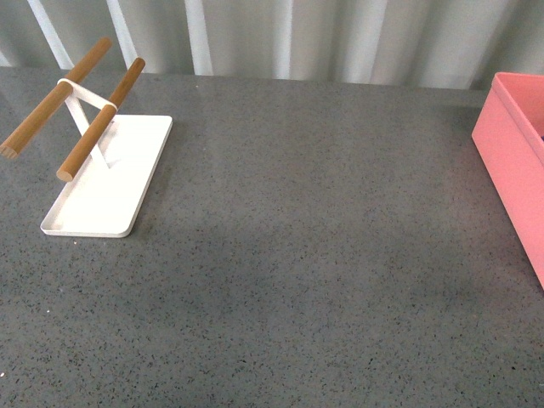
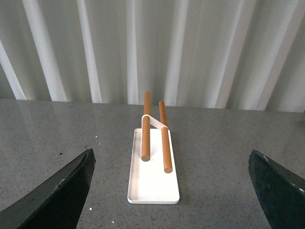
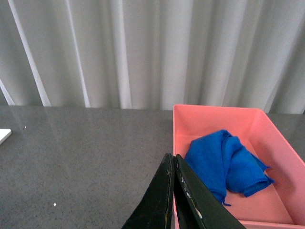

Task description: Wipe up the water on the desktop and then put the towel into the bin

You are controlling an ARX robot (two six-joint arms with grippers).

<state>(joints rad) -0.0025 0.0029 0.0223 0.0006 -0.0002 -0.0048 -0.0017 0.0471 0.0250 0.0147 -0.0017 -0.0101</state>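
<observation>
The blue towel lies crumpled inside the pink bin, seen in the right wrist view. My right gripper is shut with nothing in it, its tips just outside the bin's near wall. In the front view only the bin's left wall shows at the right edge, and the towel is hidden there. The dark speckled desktop looks dry. My left gripper is open wide, its two black fingers at either side of the view, facing the white tray. Neither arm shows in the front view.
A flat white tray with two wooden bars on a white stand sits at the far left of the desktop; the same tray is ahead of the left gripper. Pale pleated curtains hang behind the table's far edge.
</observation>
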